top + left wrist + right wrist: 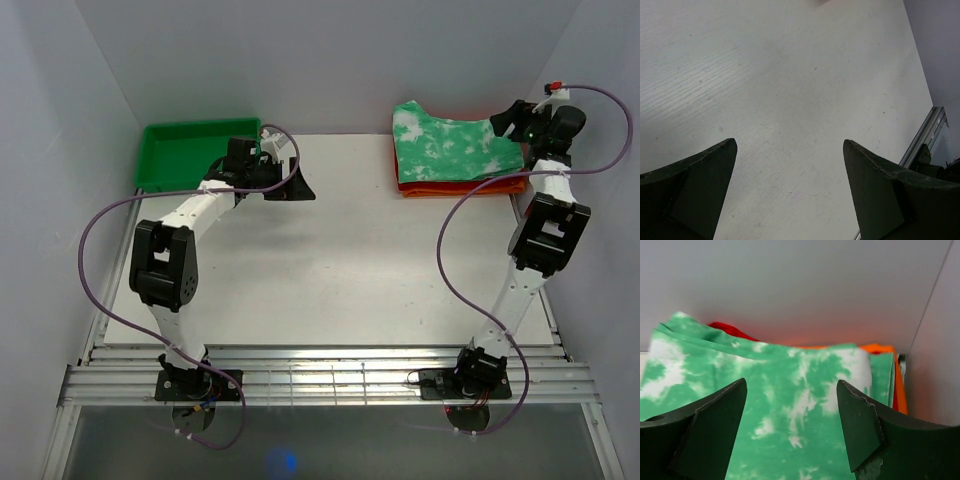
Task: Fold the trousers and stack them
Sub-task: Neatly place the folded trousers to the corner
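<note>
The white worktop (330, 260) fills the middle of the top view between grey walls. The trousers (455, 145) lie folded into a flat rectangle at its far right corner, mint green blotched with white, on top of a stack. Under them an orange garment (462, 186) shows along the near edge, and a red garment (403, 186) peeks out at the left end. A green tray (185, 150) sits at the far left corner, well apart from the stack.

The right gripper (505, 122) hangs at the right end of the trousers. In the right wrist view its fingers (710, 415) are spread wide above the patterned cloth and grasp nothing. The left gripper (292, 188) is just beside the tray. It too is spread wide and empty, with only bare worktop between its fingers (695, 180).
</note>
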`<action>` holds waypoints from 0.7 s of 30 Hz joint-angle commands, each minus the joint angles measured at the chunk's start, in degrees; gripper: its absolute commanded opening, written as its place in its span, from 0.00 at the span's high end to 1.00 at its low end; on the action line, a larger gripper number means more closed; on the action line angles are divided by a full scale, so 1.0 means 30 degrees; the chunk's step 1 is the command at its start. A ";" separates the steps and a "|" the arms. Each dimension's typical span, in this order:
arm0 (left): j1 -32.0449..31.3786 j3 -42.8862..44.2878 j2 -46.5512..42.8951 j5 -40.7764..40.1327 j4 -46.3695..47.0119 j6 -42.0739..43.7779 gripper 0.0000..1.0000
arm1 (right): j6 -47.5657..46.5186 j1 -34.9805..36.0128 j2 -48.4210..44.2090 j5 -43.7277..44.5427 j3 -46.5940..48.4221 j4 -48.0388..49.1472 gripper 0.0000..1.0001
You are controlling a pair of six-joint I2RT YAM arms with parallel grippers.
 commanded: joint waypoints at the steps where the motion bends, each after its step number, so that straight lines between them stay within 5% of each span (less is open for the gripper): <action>1: 0.0071 0.0105 -0.1603 0.0810 0.0730 0.0468 0.02 | 0.2353 -0.0122 0.2027 0.0424 0.1591 0.2167 0.23; 6: 0.0713 0.0866 -0.0520 0.0986 0.0232 0.0205 0.02 | 0.1891 -0.0152 0.5076 0.1886 0.3238 0.2405 0.21; 11: 0.1623 0.1891 0.1004 0.2185 -0.0558 -0.0557 0.02 | 0.1330 -0.0298 0.5345 0.1892 0.2947 0.2786 0.05; 15: 0.2121 0.3061 0.1532 0.2482 -0.2192 0.0231 0.02 | 0.1360 0.0023 0.2975 0.0401 0.0901 0.2964 0.02; 21: 0.2413 0.5203 0.1886 0.0139 -0.5684 0.2575 0.02 | -0.0102 0.0638 -0.2472 -0.1682 -0.1417 0.0309 0.10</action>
